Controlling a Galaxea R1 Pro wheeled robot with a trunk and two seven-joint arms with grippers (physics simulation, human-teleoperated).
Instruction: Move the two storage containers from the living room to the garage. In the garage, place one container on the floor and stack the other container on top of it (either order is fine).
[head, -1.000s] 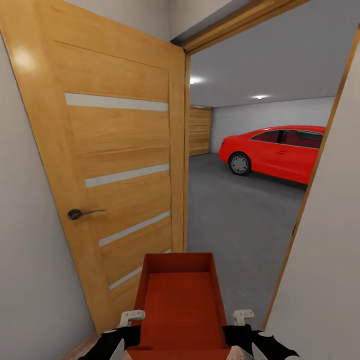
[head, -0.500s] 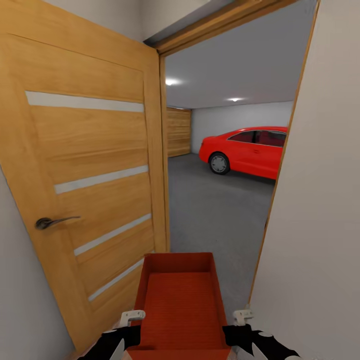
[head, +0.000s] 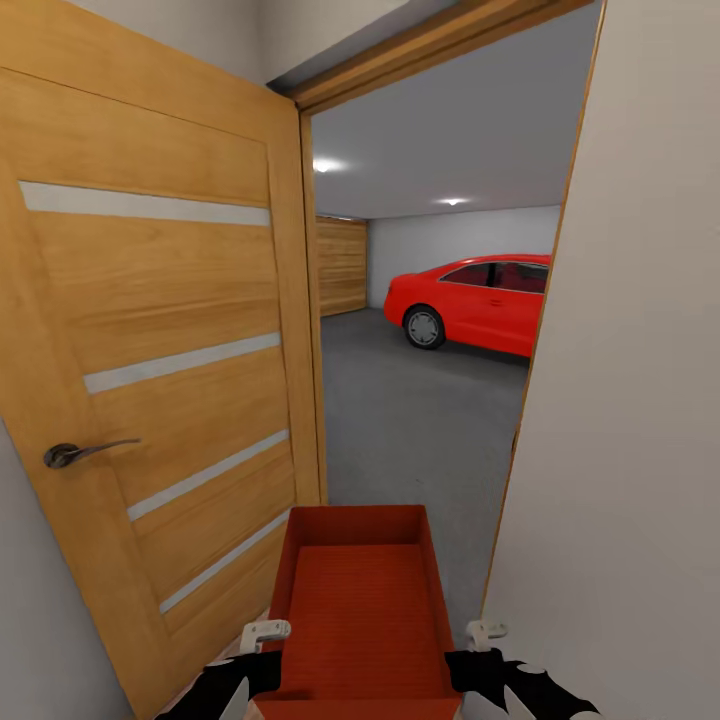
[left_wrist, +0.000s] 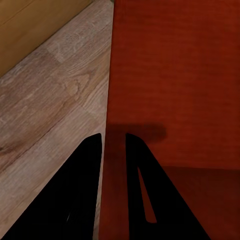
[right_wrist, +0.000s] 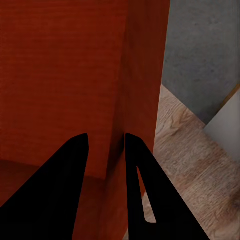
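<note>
Container: we carry one storage container (head: 362, 610) low before us, facing the open wooden door (head: 150, 350).
Left gripper (left_wrist: 115, 142): clamped over its wall.
Right gripper (right_wrist: 106, 145): likewise clamped.
Ahead: garage floor (head: 420, 420), red car (head: 470, 300).

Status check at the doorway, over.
Left gripper and right gripper each clamped on a wall of the storage container. Garage ahead. Open door close on the left, wall tight right.

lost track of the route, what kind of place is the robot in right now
Likely a doorway from a house into a garage: an open wooden door, a red car on grey concrete floor, wood planks underfoot.
</note>
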